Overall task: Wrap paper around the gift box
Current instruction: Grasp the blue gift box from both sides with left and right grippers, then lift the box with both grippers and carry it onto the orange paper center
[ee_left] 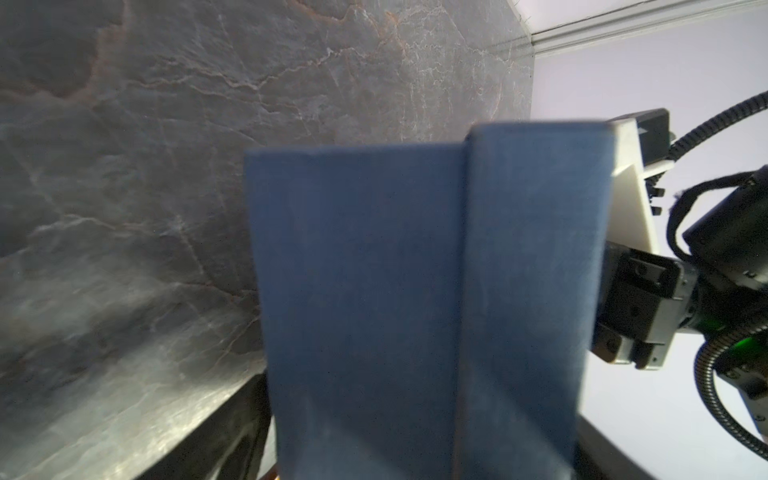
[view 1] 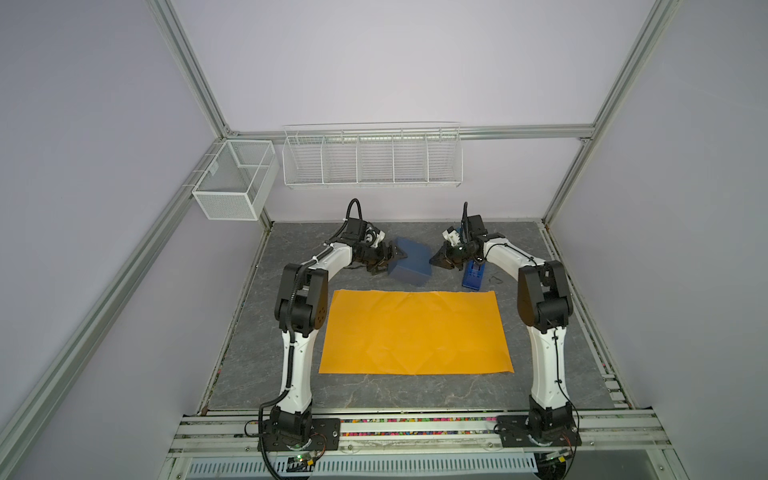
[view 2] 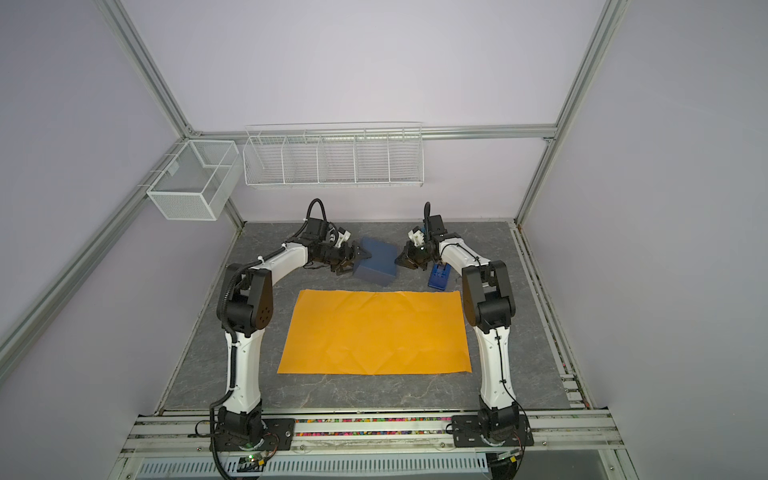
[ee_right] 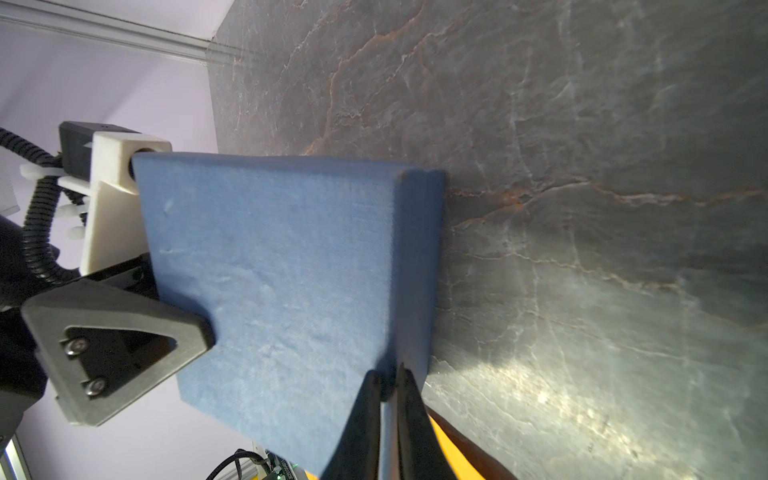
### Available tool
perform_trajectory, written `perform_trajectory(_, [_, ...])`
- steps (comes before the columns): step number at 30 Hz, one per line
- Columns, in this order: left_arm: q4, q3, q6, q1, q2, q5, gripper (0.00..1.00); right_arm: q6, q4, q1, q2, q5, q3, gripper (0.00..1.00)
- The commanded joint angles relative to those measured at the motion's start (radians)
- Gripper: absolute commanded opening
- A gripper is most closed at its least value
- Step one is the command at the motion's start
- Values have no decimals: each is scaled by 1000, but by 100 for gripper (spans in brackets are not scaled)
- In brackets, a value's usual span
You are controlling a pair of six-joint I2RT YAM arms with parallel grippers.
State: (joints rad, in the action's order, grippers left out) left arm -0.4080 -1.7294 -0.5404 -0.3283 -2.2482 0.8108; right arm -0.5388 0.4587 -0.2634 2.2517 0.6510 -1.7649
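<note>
Navy-blue, matte, squarish cardboard gift box [view 1: 411, 264] is flanked by two arms at the upper middle of both top views. It is above the grey stone-patterned table [view 1: 374, 395]. A strip of bare table separates it from the upper edge of the large plain orange sheet of wrapping paper [view 1: 415, 332], which lies flat, lightly creased and unoccupied at the centre of the frame.

The left pincer [view 1: 390, 261] comes in from the left of the box. Its jaws stand wide astride that end, and in the right wrist view one black triangular finger [ee_right: 124, 345] lies flat on the lid. The lower finger is hidden, so we cannot tell whether the grip has bitten. The right pincer [view 1: 433, 261] is closed on nothing, and its paired tips press against the box's right-hand edge as if to steady it. To its right and just below stands the narrow bright blue tape dispenser [view 1: 473, 278], untouched.

We judge that this is the opening step: securing the box so that it can be carried to the sheet. No wrapping has begun. The box looks tilted in the top views, but we cannot say whether any of it rests on the table.

We think the next move needs a firm clamp from the left pincer. Then comes a clean lift and a short carry down the frame to the middle of the paper. The box should be set down square to the sheet's edges and lowered rather than slid, since thin paper would ruck.
</note>
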Motion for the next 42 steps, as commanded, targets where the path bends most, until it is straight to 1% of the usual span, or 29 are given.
perform_trajectory(1, [25, 17, -9, 0, -21, -1, 86, 6, 61, 0, 15, -59, 35, 13])
perform_trajectory(3, [34, 21, -14, 0, -15, -2, 83, 8, 61, 0, 4, -61, 33, 13])
perform_trajectory(6, [62, 34, -31, 1, 1, -2, 81, 10, 63, 5, -34, -63, 35, 16])
perform_trajectory(12, [132, 104, -79, 4, 102, -11, 79, 21, 67, 21, -184, -76, 96, 22])
perform_trajectory(15, [184, 179, -119, 3, 176, -13, 77, 28, 67, 21, -264, -77, 163, 24])
perform_trajectory(19, [287, 330, -196, 2, 298, -14, 76, 31, 67, 24, -381, -83, 268, 27])
perform_trajectory(22, [338, 436, -226, -2, 397, -18, 76, 33, 60, 24, -464, -81, 350, 29])
perform_trajectory(24, [344, 493, -233, -12, 455, -26, 75, 31, 54, 24, -515, -79, 406, 30])
perform_trajectory(30, [342, 684, -248, -80, 639, -85, 74, 39, 46, 23, -657, -93, 541, 31])
perform_trajectory(36, [436, 906, -316, -183, 805, -165, 74, 68, 48, 23, -764, -120, 637, 32])
perform_trajectory(38, [471, 953, -333, -211, 826, -185, 74, 69, 47, 21, -788, -126, 656, 32])
perform_trajectory(42, [530, 1013, -365, -255, 822, -205, 74, 76, 52, 20, -808, -126, 675, 32])
